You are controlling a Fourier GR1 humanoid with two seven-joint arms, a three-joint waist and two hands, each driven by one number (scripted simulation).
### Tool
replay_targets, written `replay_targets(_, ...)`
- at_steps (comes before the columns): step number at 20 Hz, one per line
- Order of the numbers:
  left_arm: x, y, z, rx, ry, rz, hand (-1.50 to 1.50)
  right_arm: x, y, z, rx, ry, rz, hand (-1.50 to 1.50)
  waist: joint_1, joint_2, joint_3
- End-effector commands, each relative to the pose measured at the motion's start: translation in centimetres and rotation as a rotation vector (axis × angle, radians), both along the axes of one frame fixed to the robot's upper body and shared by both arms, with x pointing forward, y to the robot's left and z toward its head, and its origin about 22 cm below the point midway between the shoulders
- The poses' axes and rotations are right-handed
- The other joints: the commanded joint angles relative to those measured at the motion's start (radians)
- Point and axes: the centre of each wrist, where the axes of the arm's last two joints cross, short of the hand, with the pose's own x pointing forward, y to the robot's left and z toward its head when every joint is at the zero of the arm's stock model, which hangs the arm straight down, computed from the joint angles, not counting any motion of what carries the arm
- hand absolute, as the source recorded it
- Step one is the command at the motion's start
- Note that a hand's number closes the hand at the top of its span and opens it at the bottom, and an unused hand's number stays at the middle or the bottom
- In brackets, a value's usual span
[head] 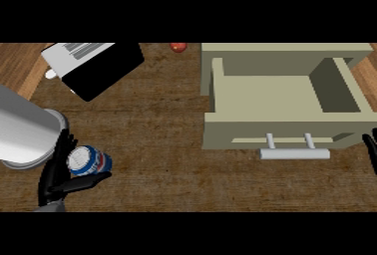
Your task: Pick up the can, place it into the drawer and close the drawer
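Counter (162, 144) carried it all | drawer (283, 97) lay open at far right, handle (294, 152) toward me | my left hand (63, 177) at near-left corner had fingers open beside the can (88, 160) | my right hand (372, 152) showed at right edge, fingers straight | red object (178, 47) at far edge.

Toaster (92, 67) at 11 o'clock: black body, white top with grey slots, lying skewed on the counter (162, 149), partly cut by the top edge. Small white knob or plug on its left side. Apple (178, 47), red, small, at 12 o'clock by the top edge, right of the toaster, apart from it. Counter is dark brown wood grain; lighter wood strip at 10 o'clock.
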Motion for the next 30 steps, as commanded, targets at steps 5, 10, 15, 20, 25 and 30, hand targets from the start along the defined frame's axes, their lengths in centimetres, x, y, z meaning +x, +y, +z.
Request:
replay_targets(5,1.5,-1.5,-0.8,-0.005,-0.015,-0.053,-1.50,-0.8,-0.6,-0.6,0.006,0.010,0.001,-1.50,-0.001,0.000,0.000)
replay_targets(10,1.3,-2.1,0.2,-0.017,-0.037,-0.069,-1.50,-0.8,1.5,2.3,0.018,-0.003,0.006,-1.50,0.002,-0.001,0.000)
replay_targets(15,2.1,-2.0,1.1,-0.052,-0.058,-0.107,1.50,-1.7,0.4,1.0,0.012,-0.001,0.006,-1.50,0.001,-0.001,0.000)
replay_targets(20,2.9,-5.0,2.1,-0.120,-0.081,-0.124,1.50,-1.3,1.5,-0.3,0.024,-0.007,0.006,-1.50,0.002,-0.001,0.000)
replay_targets(25,4.0,-4.6,5.1,-0.107,-0.115,-0.184,1.50,-0.8,-0.1,-0.5,0.019,-0.011,-0.006,-1.50,0.004,-0.002,0.001)
replay_targets(30,5.4,-5.6,4.7,-0.108,-0.154,-0.163,1.50,-1.8,0.0,0.2,0.025,-0.024,0.005,-1.50,0.000,0.000,0.000)
